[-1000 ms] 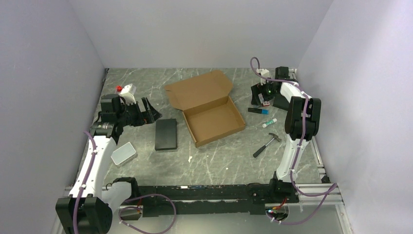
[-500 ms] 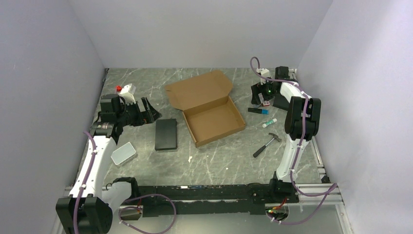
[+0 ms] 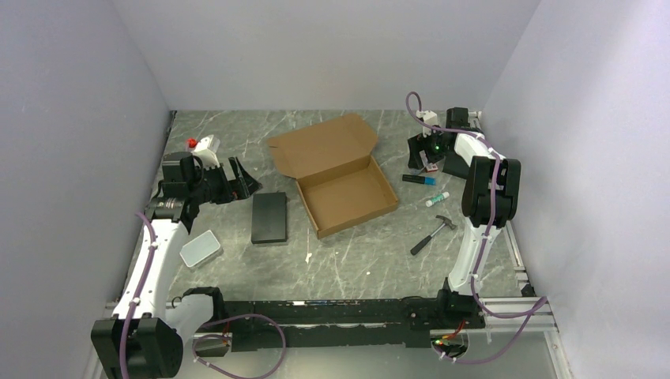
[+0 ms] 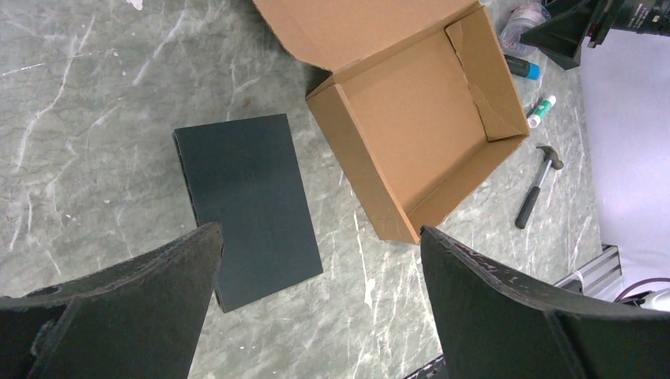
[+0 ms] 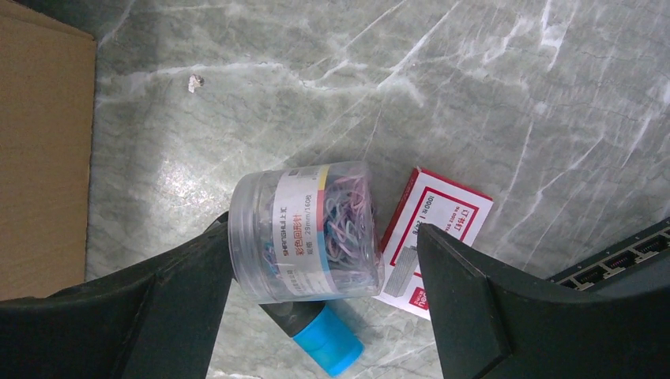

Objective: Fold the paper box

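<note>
Nothing has visibly shifted since a second ago. On the bench [image 3: 363, 260] the paper box [image 3: 340, 178] sits mid-way, walls up, lid lying open, just right of the black block [image 4: 246, 209]. The left gripper [image 4: 320, 237] hovers, jaws wide and empty. The right gripper [image 5: 324, 237] has its jaws apart, straddling a clear tub of paper clips [image 5: 304, 237].

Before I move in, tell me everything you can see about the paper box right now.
The paper box is plain brown corrugated cardboard and is half assembled. Its shallow tray stands with four walls up and nothing inside, while the lid is open, folded back toward the far side. It sits skewed near the middle of the table, and nothing but the table touches it.
</note>
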Robot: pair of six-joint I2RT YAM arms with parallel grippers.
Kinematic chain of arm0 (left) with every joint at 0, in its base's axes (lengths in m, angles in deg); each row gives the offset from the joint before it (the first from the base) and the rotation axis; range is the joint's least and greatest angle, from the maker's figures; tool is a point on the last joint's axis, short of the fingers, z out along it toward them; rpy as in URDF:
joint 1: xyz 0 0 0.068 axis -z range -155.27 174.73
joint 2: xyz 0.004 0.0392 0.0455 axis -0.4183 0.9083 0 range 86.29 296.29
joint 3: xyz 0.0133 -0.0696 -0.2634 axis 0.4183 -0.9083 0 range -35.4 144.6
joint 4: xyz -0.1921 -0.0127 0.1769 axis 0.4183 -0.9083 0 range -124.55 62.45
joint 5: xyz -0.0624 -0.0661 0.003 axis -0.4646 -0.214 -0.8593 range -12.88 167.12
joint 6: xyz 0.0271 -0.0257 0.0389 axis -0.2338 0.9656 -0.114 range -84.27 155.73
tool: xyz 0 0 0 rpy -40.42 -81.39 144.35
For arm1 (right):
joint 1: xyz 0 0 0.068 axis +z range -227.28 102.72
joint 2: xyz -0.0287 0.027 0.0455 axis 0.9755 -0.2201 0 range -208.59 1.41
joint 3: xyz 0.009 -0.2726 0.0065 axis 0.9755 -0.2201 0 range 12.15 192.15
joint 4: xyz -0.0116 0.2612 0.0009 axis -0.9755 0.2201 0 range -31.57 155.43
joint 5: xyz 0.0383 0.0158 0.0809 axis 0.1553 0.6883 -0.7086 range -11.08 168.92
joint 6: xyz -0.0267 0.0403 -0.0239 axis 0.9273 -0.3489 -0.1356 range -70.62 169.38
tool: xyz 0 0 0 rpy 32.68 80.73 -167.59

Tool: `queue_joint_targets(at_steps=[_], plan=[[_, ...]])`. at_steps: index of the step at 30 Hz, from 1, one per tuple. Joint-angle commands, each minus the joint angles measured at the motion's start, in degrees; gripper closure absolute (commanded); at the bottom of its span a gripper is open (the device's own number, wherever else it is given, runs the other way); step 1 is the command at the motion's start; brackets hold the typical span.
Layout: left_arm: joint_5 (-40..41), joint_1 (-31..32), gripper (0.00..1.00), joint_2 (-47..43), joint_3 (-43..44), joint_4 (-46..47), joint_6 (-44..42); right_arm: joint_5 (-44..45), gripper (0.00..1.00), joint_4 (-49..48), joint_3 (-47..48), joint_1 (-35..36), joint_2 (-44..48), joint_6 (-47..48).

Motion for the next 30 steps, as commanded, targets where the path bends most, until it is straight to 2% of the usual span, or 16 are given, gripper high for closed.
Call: queue_joint_targets(at_steps=[1,14,16,22,25,30], plan=[[-1.8,-0.5,0.01,0.1,-0.4,1.9,0.6,0.4,0.15,-1.7,1.1,0.2,0.3,-0.1],[-2.0,-0.6,0.01,0.0,-0.4,1.9,0.6,-0.4,0.34,-0.9,1.4,0.2,0.3,0.9],[-1.9,-0.7,0.01,0.0,-0.4,1.9,0.6,-0.6,0.41,-0.7,1.5,0.2,0.3,1.1],[-1.7,-0.7,0.01,-0.2,-0.4,1.8,0.6,-1.2,0.78,-1.0,1.0,0.2,3.0,0.3],[-1.6,-0.7,0.01,-0.3,-0.4,1.8,0.5,-2.2,0.87,-1.5,-0.2,0.1,6.5,-0.9],[-1.7,-0.8,0.01,-0.6,-0.4,1.8,0.6,-6.6,0.94,-1.9,-3.5,0.1,12.5,-3.9]])
